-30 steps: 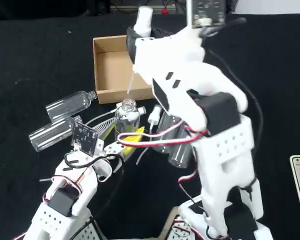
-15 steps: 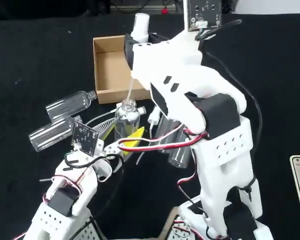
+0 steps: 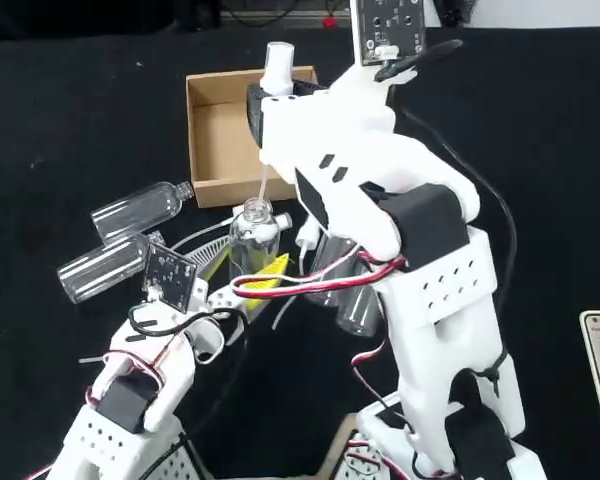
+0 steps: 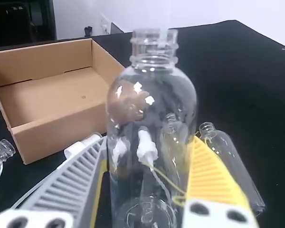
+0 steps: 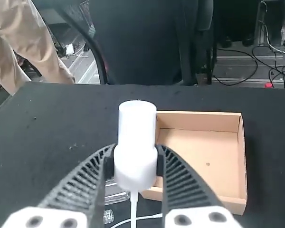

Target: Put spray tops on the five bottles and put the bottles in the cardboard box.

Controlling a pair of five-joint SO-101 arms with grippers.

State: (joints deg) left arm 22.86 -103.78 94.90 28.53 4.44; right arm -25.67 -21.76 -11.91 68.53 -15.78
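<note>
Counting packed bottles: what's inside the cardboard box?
The cardboard box shows a bare brown floor, with no bottle on the visible part. In the right wrist view, the spray top held in the right pincer covers one corner.

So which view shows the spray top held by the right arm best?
The right wrist view: the spray top sits centred, gripped between the fingers. The high view shows its cap poking above the arm, with its thin tube hanging toward the upright bottle.
</note>
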